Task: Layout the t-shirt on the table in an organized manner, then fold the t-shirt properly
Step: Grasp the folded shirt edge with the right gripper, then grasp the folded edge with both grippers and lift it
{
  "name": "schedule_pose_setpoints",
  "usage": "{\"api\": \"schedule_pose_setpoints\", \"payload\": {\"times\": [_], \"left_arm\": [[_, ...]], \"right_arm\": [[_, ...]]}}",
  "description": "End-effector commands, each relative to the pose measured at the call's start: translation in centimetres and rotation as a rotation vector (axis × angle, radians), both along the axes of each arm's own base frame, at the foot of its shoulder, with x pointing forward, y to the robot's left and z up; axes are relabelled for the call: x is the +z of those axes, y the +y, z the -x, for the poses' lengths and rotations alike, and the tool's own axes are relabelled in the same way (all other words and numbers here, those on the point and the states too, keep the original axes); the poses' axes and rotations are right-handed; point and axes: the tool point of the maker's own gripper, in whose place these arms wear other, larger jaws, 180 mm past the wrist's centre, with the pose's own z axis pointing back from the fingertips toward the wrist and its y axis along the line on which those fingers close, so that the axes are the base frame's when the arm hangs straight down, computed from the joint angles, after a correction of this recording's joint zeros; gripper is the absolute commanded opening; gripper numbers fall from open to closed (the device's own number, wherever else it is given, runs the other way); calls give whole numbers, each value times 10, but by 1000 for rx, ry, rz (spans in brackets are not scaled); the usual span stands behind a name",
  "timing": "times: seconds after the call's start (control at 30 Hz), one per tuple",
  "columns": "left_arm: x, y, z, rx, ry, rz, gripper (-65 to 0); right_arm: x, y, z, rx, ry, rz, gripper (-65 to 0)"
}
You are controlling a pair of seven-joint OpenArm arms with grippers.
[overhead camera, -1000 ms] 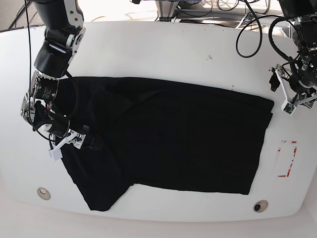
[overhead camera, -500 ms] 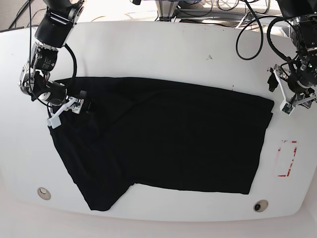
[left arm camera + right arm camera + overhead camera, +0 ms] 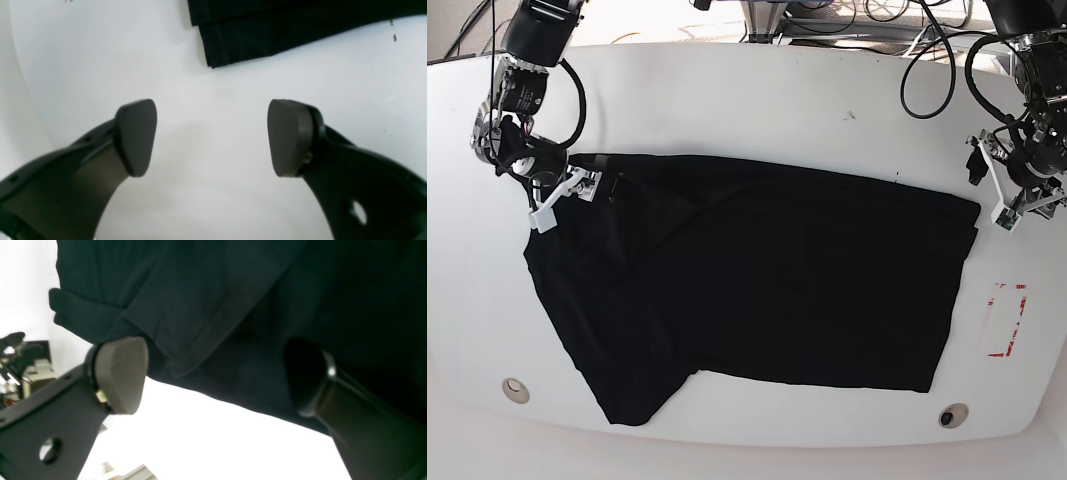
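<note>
The black t-shirt [image 3: 767, 280] lies spread over the middle of the white table [image 3: 757, 110], with one corner hanging toward the front left. My right gripper [image 3: 569, 200] hovers open over the shirt's far-left corner. In the right wrist view its fingers [image 3: 120, 373] straddle a folded edge of the t-shirt [image 3: 206, 306] with nothing pinched between them. My left gripper [image 3: 1025, 210] stands open just right of the shirt's far-right corner. Seen from the left wrist, the left gripper [image 3: 212, 136] is over bare table [image 3: 100, 66], and the t-shirt corner [image 3: 240, 36] lies ahead of it.
A red dashed rectangle [image 3: 1007, 320] is marked near the right edge. Two small round holes [image 3: 515, 389] [image 3: 951, 415] sit near the front edge. Black cables [image 3: 927, 70] loop along the back right. A dark speck [image 3: 849, 115] marks the far side.
My right gripper has travelled from the shirt's left-middle up to its far-left corner, staying open. The left arm has barely moved.
</note>
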Motion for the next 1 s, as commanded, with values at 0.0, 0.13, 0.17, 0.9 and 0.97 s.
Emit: {"api": "schedule_pose_setpoints", "payload": {"times": [0.0,0.13,0.17,0.9,0.97], "left_arm": [[12,3,-8,-7,-38,-12,-179],[12,1,-9,-11,-47,-3,-181],[14,-1,-10,-16,-60,3,-182],[32,-24,-27,-20,-223,105,-261],[30,-27,-27,-17,-225,116,-261]], "right_arm": [[32,-2,-20,8,-113,15,-36],[49,-1,-26,25,-169,46,-36],[55,-1,-30,28,-188,54,-36],[50,-129,-10,-17,-115,696,-33],[37,-134,-6,-12,-87,698,-35]]}}
